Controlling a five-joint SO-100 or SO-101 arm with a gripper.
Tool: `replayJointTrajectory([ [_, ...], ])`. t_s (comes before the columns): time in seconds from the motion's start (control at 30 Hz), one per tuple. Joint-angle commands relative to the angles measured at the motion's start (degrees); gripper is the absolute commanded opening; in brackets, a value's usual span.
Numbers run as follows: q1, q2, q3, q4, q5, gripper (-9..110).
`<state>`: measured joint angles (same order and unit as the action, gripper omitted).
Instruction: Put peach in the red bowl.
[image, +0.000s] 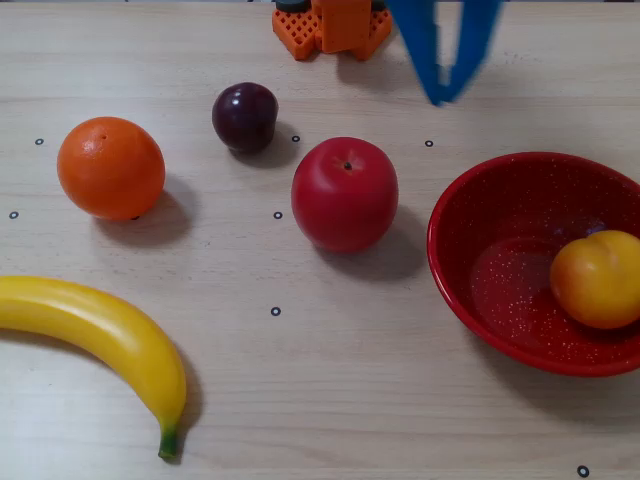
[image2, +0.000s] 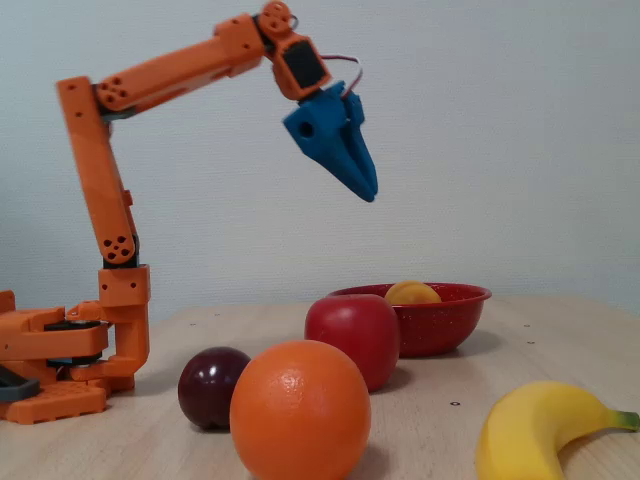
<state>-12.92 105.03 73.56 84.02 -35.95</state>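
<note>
The yellow-orange peach lies inside the red bowl at the right of a fixed view, against its right side. In the other fixed view only the peach's top shows above the bowl's rim. My blue gripper hangs high in the air behind and above the bowl, well apart from it. Its fingertips meet and it holds nothing. It also shows in the side-on fixed view, pointing down to the right, raised far above the table.
A red apple stands just left of the bowl. A dark plum, an orange and a banana lie further left. The orange arm base is at the table's far edge.
</note>
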Motion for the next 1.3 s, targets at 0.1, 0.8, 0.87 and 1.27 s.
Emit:
replayJointTrajectory([
  [0.1, 4.31, 12.57, 2.46, -1.93, 4.13, 0],
  [0.8, 13.62, 58.80, 42.71, -0.18, 11.25, 0],
  [0.87, 13.80, 62.23, 45.44, 0.26, 12.57, 0],
  [1.27, 16.00, 83.94, 63.81, 3.78, 14.68, 0],
])
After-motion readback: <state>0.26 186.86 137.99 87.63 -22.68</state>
